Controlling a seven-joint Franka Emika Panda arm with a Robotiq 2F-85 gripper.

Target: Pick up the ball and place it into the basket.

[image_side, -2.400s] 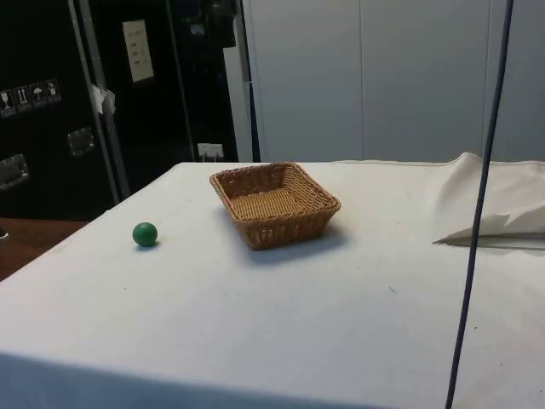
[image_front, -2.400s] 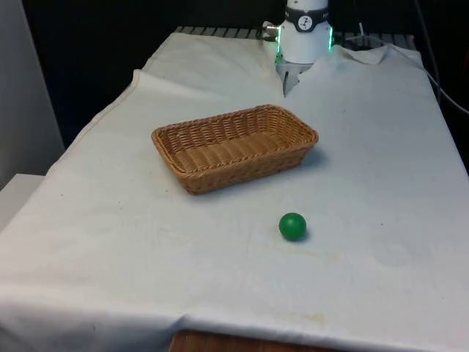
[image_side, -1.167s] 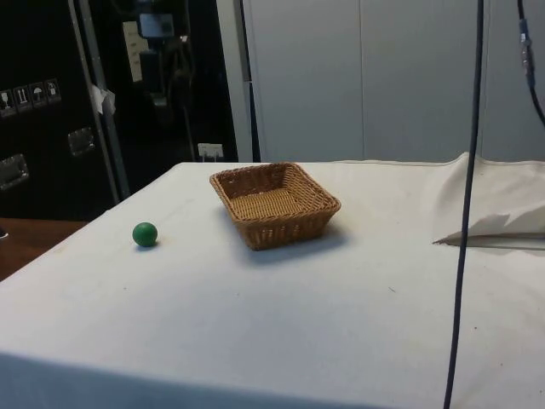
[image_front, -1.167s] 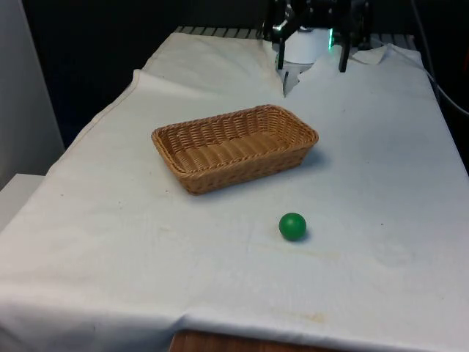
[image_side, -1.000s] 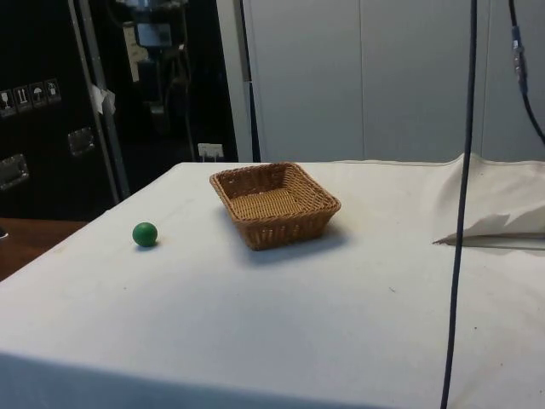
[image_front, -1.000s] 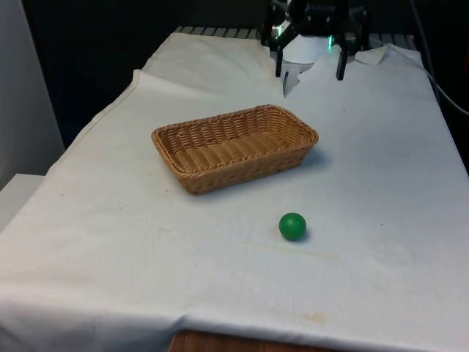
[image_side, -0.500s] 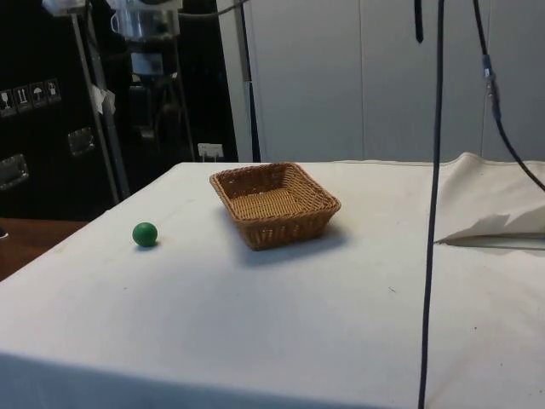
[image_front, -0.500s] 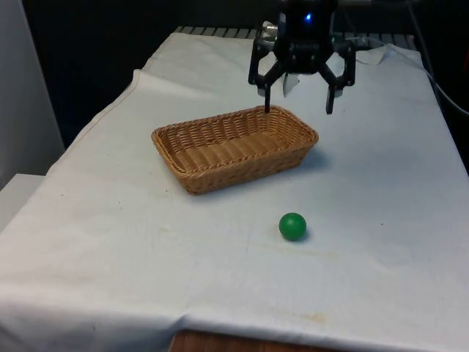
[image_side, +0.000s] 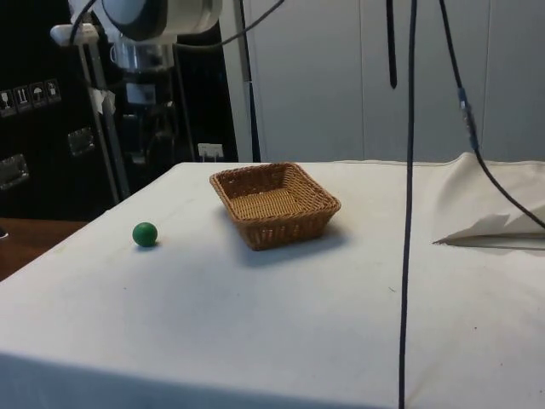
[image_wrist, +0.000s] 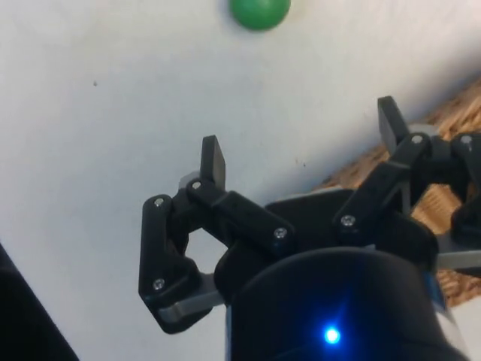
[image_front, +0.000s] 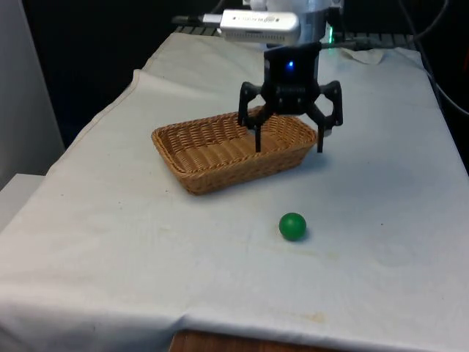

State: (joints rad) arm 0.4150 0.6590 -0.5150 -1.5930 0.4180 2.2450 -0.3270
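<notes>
white-clothed table point(image_front: 381, 183) | dark cabinets point(image_side: 51, 102) | pale wall panels point(image_side: 341, 77)

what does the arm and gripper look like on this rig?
White arm with rounded joint housings. Black two-finger gripper on a rounded black body; each finger is a linkage of black bars with silver pivot screws, ending in a flat pad. Thin dark cables hang alongside.
</notes>
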